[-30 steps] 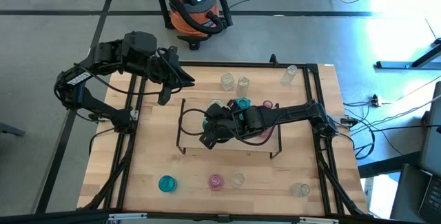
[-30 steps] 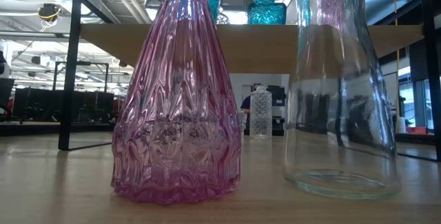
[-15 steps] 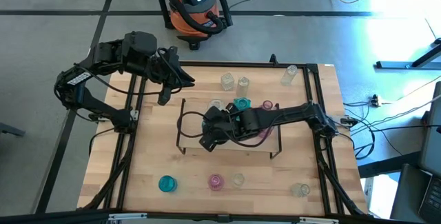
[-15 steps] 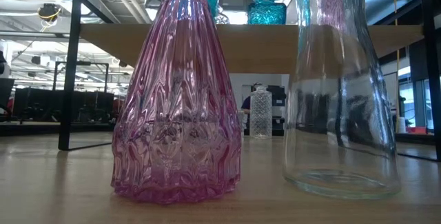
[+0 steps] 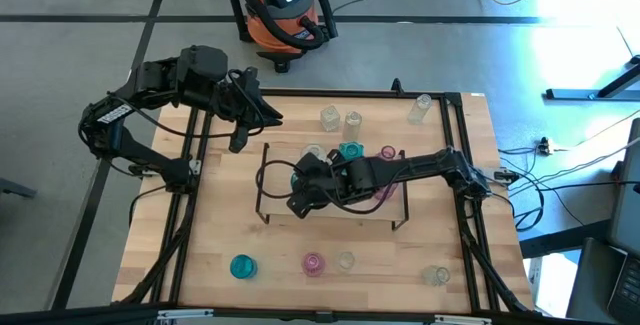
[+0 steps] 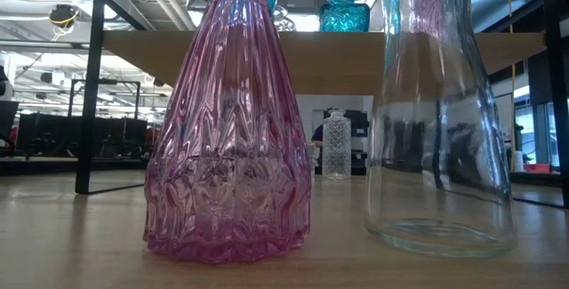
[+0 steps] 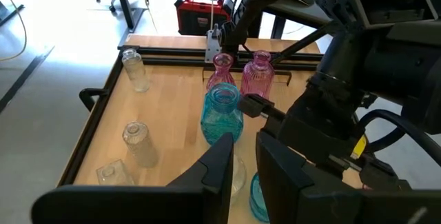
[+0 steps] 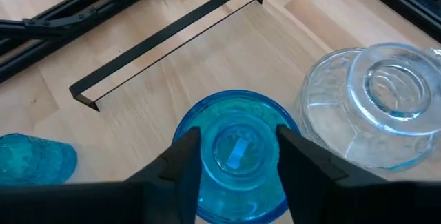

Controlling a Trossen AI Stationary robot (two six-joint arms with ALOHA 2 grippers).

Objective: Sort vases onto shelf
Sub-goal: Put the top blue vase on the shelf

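The right gripper [image 8: 238, 156] has lowered slightly over the shelf [image 5: 385, 211] and now narrows its fingers around a blue vase [image 8: 238, 151], grip unconfirmed, indicating release or repositioning.

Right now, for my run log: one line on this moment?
right claw | straddling blue vase | on shelf | left arm parked

Bright even daylight; floor glare [image 5: 560, 35] upper right; soft shadows
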